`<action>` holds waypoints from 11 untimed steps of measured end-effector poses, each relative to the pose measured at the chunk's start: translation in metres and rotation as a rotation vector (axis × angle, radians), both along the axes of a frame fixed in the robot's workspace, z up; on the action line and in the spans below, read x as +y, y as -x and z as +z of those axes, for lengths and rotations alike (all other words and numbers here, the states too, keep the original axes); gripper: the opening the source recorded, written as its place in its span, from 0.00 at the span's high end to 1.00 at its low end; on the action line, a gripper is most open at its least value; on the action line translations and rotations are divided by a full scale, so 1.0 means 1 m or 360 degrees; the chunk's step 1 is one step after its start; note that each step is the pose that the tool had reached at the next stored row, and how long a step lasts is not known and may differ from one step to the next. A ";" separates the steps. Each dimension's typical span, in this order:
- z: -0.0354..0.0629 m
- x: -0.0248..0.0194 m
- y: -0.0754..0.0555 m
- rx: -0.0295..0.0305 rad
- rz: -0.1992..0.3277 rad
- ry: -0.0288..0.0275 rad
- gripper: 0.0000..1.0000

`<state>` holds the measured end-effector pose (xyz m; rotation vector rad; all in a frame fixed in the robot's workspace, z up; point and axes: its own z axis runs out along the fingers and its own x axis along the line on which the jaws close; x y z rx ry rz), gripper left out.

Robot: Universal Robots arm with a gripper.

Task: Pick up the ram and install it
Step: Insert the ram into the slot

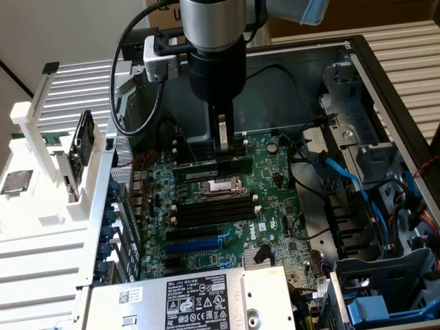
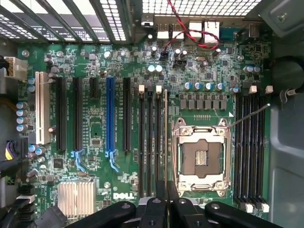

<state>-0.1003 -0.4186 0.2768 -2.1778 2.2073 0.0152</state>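
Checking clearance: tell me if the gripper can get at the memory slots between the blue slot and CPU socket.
Probably yes: the gripper, holding the ram, hangs close beside those slots, and no cable crosses them.

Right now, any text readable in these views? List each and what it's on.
"DELL": motherboard, white print.
"DELL": top of black PSU label; rest too small.
Barcode sticker: too small.
Other motherboard print: too small.
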 end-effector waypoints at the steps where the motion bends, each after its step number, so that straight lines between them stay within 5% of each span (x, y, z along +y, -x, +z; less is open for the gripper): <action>1: -0.0005 -0.0007 0.000 0.00000 0.0000 0.00000 0.88; 7: -0.0032 -0.0043 0.000 0.00000 0.0000 0.00009 0.88; 11: -0.0042 -0.0139 0.000 0.00018 0.0000 0.00008 0.88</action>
